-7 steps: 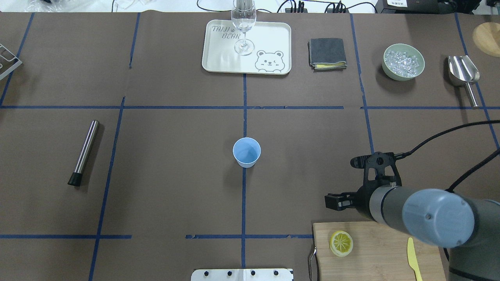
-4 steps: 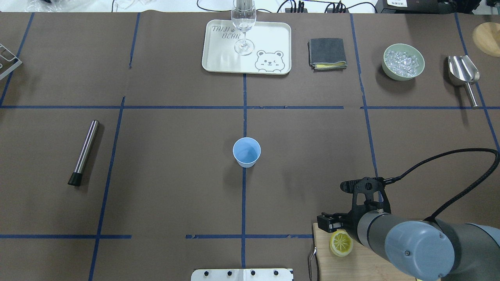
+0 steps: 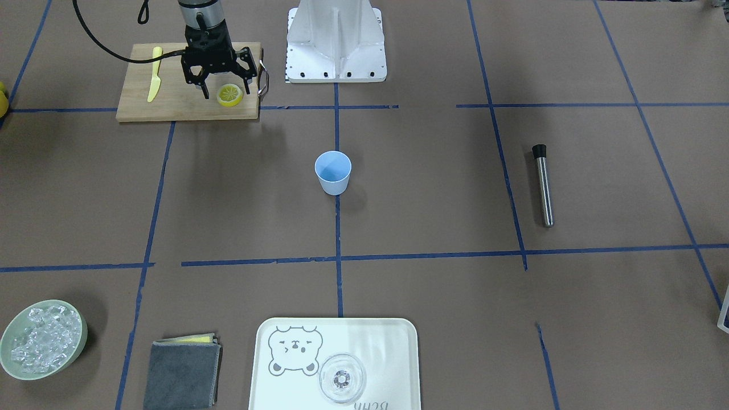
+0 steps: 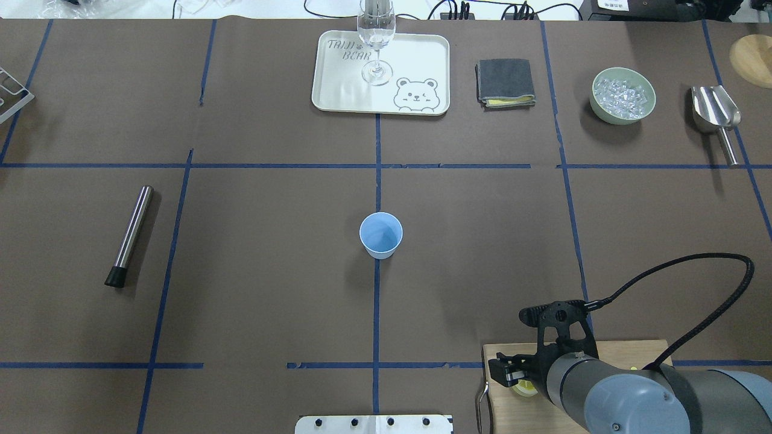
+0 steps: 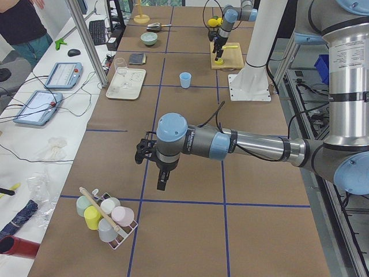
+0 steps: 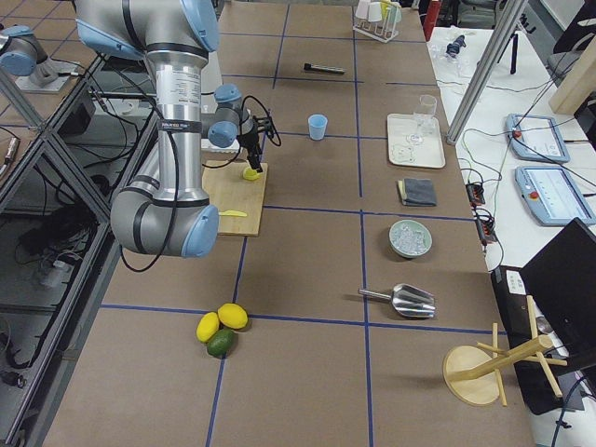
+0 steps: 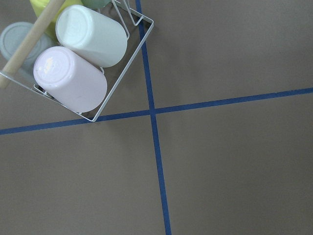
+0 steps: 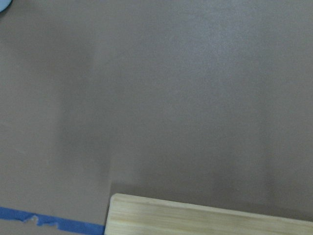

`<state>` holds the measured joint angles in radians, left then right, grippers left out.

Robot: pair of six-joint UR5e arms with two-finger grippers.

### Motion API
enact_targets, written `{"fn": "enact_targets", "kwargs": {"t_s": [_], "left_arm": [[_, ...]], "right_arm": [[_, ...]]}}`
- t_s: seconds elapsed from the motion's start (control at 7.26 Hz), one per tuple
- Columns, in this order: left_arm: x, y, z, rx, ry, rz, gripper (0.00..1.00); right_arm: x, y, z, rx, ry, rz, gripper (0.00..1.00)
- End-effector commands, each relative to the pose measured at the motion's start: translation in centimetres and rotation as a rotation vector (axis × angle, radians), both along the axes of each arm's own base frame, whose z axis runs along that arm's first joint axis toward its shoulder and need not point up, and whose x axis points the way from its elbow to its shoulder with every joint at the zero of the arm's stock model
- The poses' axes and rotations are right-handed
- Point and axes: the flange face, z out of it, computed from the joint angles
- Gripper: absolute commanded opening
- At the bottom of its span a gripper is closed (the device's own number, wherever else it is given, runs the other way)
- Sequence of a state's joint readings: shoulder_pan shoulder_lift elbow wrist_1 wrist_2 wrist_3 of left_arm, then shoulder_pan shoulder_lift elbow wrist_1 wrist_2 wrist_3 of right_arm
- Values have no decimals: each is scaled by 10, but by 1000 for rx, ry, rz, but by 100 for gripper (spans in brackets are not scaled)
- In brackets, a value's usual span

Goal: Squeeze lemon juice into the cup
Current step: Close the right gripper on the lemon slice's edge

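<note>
The right gripper [image 3: 225,91], spread, is positioned over the lemon [image 3: 230,95], seen between its jaws; the cup [image 3: 333,171] is placed well apart.

Soft, even light falls from overhead, so shadows are faint: the cup [image 3: 333,172] throws only a pale smudge beside itself. The tray [image 4: 347,90] carries a white sheen. The right wrist view is blurred (the cutting board [image 8: 210,218] shows hardly any grain), while the left wrist view is sharp. Both side views bend slightly at their edges.
</note>
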<state>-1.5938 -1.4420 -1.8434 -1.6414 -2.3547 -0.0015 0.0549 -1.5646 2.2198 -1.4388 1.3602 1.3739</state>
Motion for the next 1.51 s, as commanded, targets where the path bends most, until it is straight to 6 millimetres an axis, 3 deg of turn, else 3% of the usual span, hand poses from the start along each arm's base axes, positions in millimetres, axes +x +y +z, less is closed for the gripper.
{"fn": "enact_targets", "kwargs": {"t_s": [0.0, 0.28, 0.83, 1.38], "left_arm": [[0, 0, 1, -3, 0, 0, 100], [0, 0, 2, -4, 0, 0, 100], [0, 0, 2, -4, 2, 0, 100], [0, 0, 0, 0, 1, 0, 100]], "right_arm": [[-6, 10, 6, 9, 25, -15, 98], [-17, 14, 19, 9, 54, -23, 99], [-19, 18, 18, 11, 51, -31, 88], [-20, 21, 27, 10, 66, -39, 88]]}}
